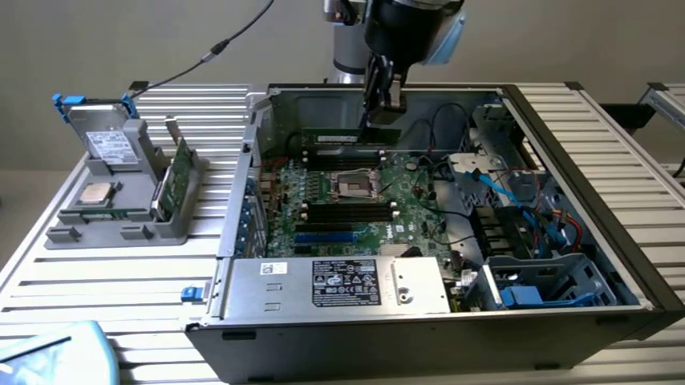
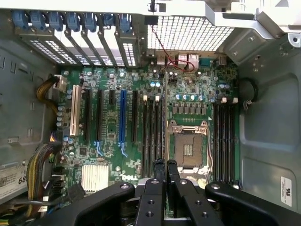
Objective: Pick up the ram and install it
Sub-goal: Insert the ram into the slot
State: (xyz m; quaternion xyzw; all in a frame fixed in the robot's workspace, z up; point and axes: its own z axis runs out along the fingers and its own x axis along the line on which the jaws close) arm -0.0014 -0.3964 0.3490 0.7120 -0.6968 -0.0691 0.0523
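Note:
The ram [image 1: 350, 137], a thin dark-green stick, hangs level inside the open computer case [image 1: 249, 160], held near its middle by my gripper [image 1: 383, 119], which is shut on it. It hovers just above the far black memory slots [image 1: 342, 156], behind the empty processor socket [image 1: 354, 184]. In the wrist view the ram [image 2: 165, 113] appears edge-on as a thin line running out from between the closed fingertips [image 2: 159, 165]. It lies along the black memory slots [image 2: 153, 136] beside the processor socket [image 2: 188, 146]. A further bank of slots [image 2: 223, 141] flanks the socket's other side.
On the exterior view's left a grey holder [image 1: 75, 233] carries a silver processor chip [image 1: 96, 193], a taller green card [image 1: 172, 180] and a drive [image 1: 107, 144]. The power supply [image 1: 342, 285] fills the case's near side. Blue and red cables [image 1: 524, 196] crowd the exterior view's right.

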